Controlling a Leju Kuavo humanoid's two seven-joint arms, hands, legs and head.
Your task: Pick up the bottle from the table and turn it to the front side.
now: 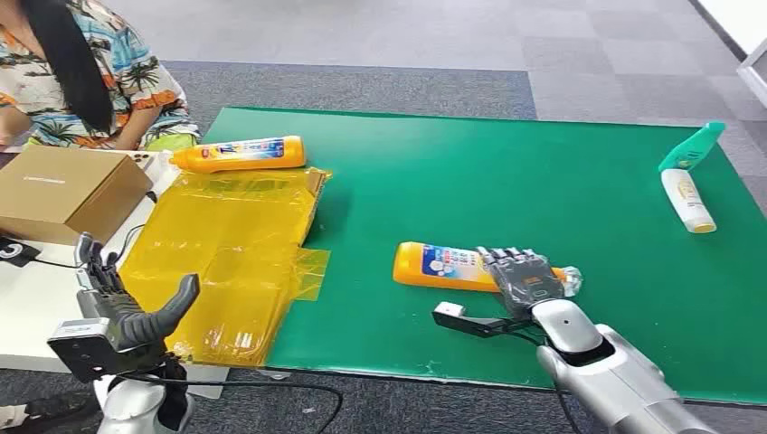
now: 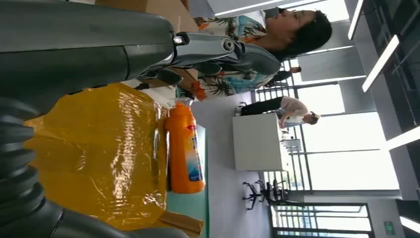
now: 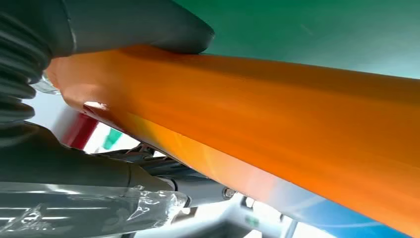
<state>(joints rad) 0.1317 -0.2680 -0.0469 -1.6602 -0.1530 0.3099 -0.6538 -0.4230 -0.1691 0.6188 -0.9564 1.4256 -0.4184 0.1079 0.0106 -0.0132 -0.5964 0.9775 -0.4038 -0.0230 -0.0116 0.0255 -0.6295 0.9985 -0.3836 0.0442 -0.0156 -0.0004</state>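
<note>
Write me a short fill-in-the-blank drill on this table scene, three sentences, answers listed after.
1. The right hand grips an orange bottle lying on the ____ mat.
2. A second orange bottle lies at the far edge of the ____ plastic sheet.
3. The left hand holds ____.

Missing words: green; yellow; nothing

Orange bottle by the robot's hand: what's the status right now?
Right hand around the orange bottle, bottle lying on the green mat. Left hand open, holding nothing. Nothing in the way.
</note>
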